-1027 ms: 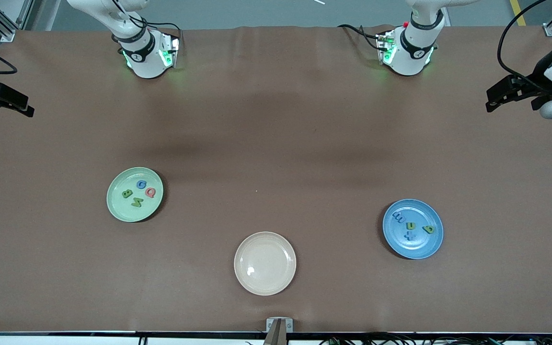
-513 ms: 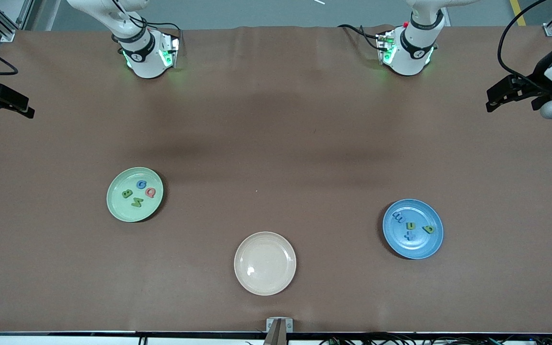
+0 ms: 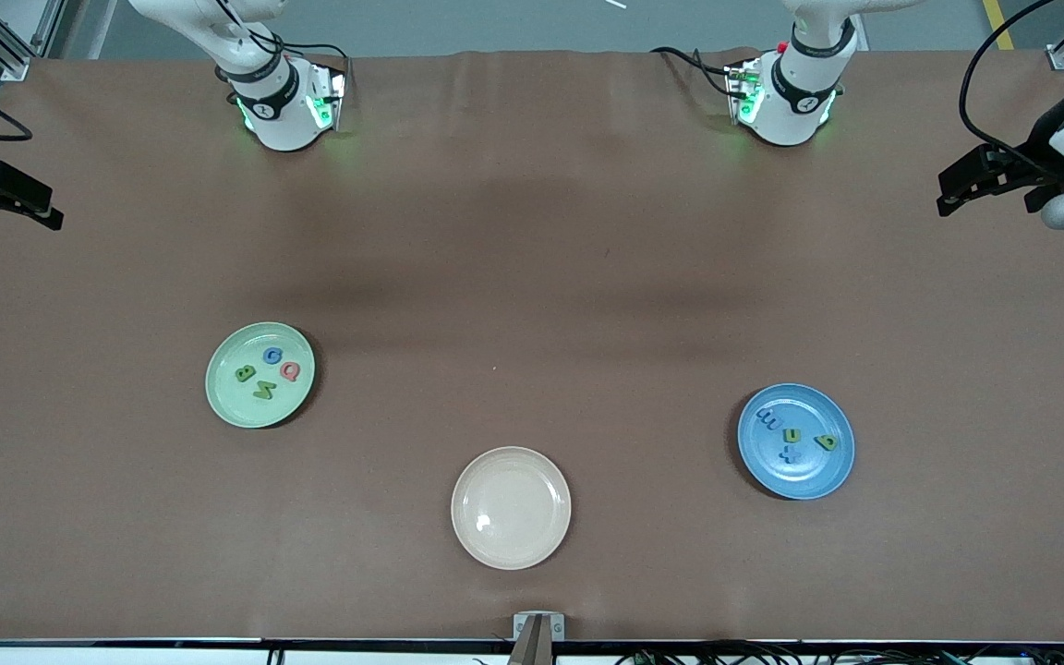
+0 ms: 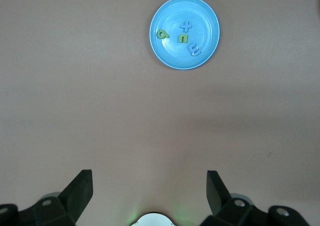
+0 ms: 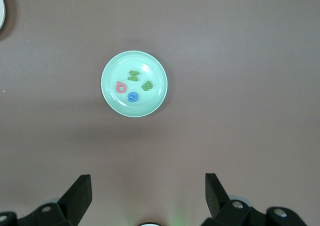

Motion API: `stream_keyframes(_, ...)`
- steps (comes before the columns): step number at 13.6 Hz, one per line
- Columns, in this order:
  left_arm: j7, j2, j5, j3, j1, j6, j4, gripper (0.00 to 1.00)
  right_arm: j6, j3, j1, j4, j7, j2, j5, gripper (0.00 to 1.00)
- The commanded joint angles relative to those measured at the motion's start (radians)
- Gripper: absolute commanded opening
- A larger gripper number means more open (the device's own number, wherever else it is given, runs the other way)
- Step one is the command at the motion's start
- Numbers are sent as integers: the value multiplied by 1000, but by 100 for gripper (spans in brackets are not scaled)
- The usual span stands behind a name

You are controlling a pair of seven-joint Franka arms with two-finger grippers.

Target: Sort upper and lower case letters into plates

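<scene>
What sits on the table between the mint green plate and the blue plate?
Mostly bare tabletop between the mint green plate and the blue plate; the front view shows only the empty cream plate, set nearer the camera.

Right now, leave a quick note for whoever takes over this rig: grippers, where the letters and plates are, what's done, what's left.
Left gripper: open, holding nothing, raised at the left arm's end of the table.
Right gripper: open, holding nothing, raised at the right arm's end.
Mint green plate: holds blue G, pink Q, green B, green N.
Blue plate: holds blue m, blue t and two green lowercase letters.
Cream plate: nothing in it, nearest the front camera.
Done: all eight letters sorted.
Left: no loose letters visible on the table.
</scene>
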Motion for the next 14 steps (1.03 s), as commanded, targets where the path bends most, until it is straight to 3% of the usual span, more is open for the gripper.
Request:
stream_keyframes(1, 32, -22, -18, 3, 6, 1, -15, 100, 6, 2, 0, -36, 1, -36, 13, 100)
stream_keyframes(14, 32, -22, -18, 2, 6, 1, -17, 100, -2, 2, 0, -36, 23, -45, 27, 100)
